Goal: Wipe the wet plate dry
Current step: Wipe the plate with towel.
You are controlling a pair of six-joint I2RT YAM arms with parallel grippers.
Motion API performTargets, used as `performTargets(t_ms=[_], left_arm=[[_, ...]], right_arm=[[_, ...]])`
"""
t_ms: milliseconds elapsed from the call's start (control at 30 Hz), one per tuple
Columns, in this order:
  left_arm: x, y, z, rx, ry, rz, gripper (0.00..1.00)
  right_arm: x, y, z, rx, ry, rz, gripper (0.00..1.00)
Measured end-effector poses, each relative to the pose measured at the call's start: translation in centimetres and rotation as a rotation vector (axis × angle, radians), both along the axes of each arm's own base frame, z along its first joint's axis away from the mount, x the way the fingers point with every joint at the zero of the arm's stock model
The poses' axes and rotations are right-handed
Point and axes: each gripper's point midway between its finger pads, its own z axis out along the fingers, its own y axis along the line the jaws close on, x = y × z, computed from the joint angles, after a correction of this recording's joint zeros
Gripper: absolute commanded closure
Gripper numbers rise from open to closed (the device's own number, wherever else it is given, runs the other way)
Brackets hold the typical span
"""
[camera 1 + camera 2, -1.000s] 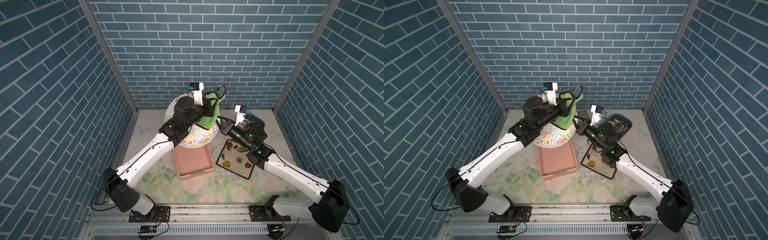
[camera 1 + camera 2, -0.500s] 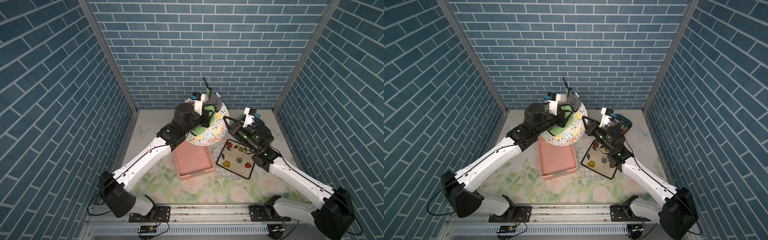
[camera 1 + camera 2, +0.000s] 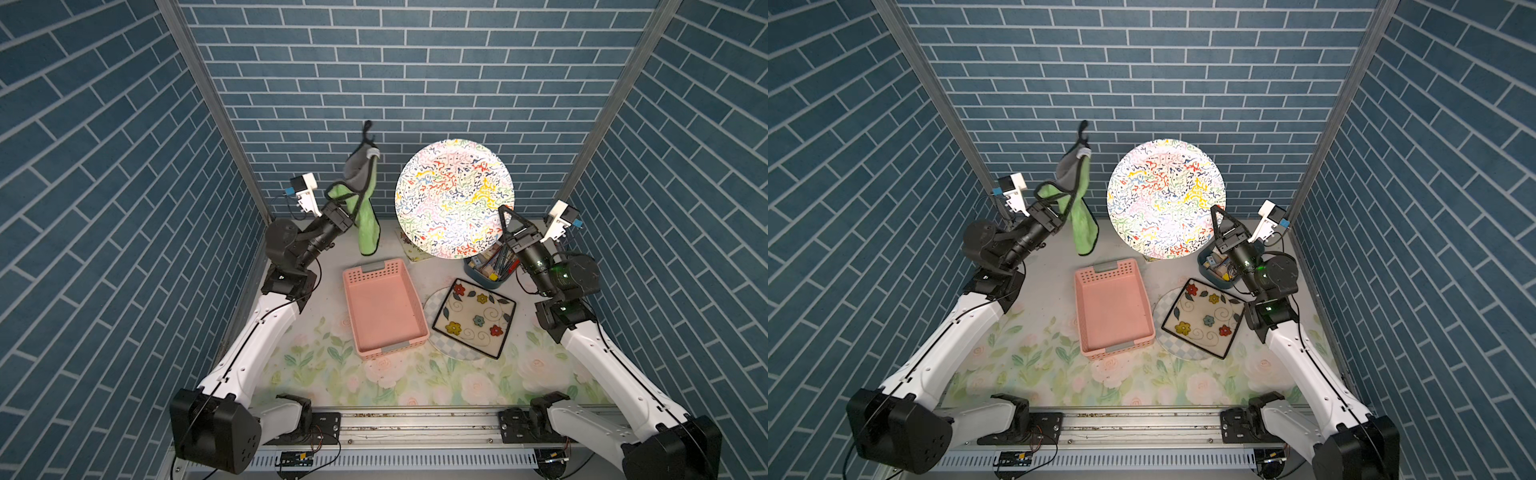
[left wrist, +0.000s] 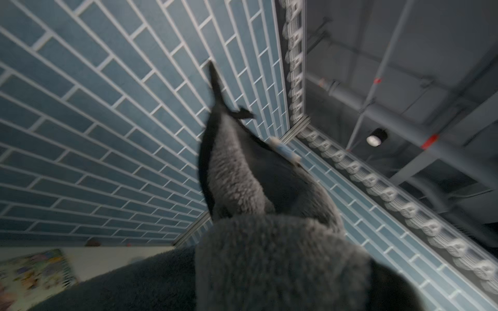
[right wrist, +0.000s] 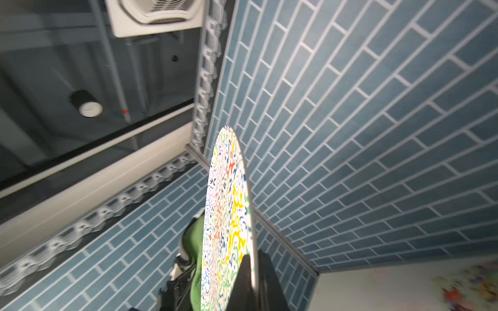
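A round plate (image 3: 455,197) (image 3: 1167,197) covered in coloured squiggles stands on edge in the air near the back wall, its face showing in both top views. My right gripper (image 3: 503,212) (image 3: 1215,211) is shut on its lower right rim. In the right wrist view the plate (image 5: 229,215) is edge-on with a dark finger on each side of the rim. A green and grey cloth (image 3: 368,224) (image 3: 1081,224) hangs to the left of the plate and clear of it. My left gripper (image 3: 356,188) (image 3: 1070,190) is shut on it. Grey cloth (image 4: 269,242) hides the jaws in the left wrist view.
A pink basket (image 3: 384,307) sits mid-table. To its right a square flowered plate (image 3: 473,318) lies on a round checked plate (image 3: 432,305). A blue tub (image 3: 488,270) of small items stands under the right gripper. Blue brick walls close three sides.
The cloth was against the plate at the table's middle. The arms have parted: the left swung the cloth left and up, the right raised the plate rightwards.
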Motion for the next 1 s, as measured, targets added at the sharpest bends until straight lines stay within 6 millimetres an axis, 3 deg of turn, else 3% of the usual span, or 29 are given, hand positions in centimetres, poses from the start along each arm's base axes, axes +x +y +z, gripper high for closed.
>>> performTargets(t_ms=[100,300,467,600,700,767,867,1000], left_arm=[[-2.0,-1.0,2.8,-0.181,-0.059,-0.175,1.00],[-5.9,-5.0,5.7,-0.421,-0.104,-0.515,1.00],[-8.3,-7.3,7.8,-0.599,-0.098,-0.674,1.00],[-10.1,-10.6,7.2,-0.651,-0.050,-0.772,1.00],[-9.8,-12.7,5.7,-0.650,0.013,-0.809,1.00],[-9.0,-12.8,4.9,-0.649,0.051,-0.805,1.00],[-7.3,-11.0,4.6,-0.654,0.052,-0.750,1.00],[-7.2,-8.6,5.6,-0.675,-0.005,-0.689,1.00]], right_arm=[[-1.7,1.2,1.5,0.049,-0.074,0.109,1.00],[-2.0,4.4,0.4,0.077,-0.050,0.258,1.00],[-3.8,7.0,1.3,0.152,-0.090,0.390,1.00],[-4.6,7.6,3.9,0.187,-0.175,0.437,1.00],[-4.3,6.2,5.4,0.192,-0.210,0.400,1.00],[-3.5,5.1,5.0,0.177,-0.194,0.353,1.00],[-2.7,4.7,3.4,0.145,-0.137,0.297,1.00],[-4.6,8.1,1.2,0.110,-0.075,0.368,1.00]])
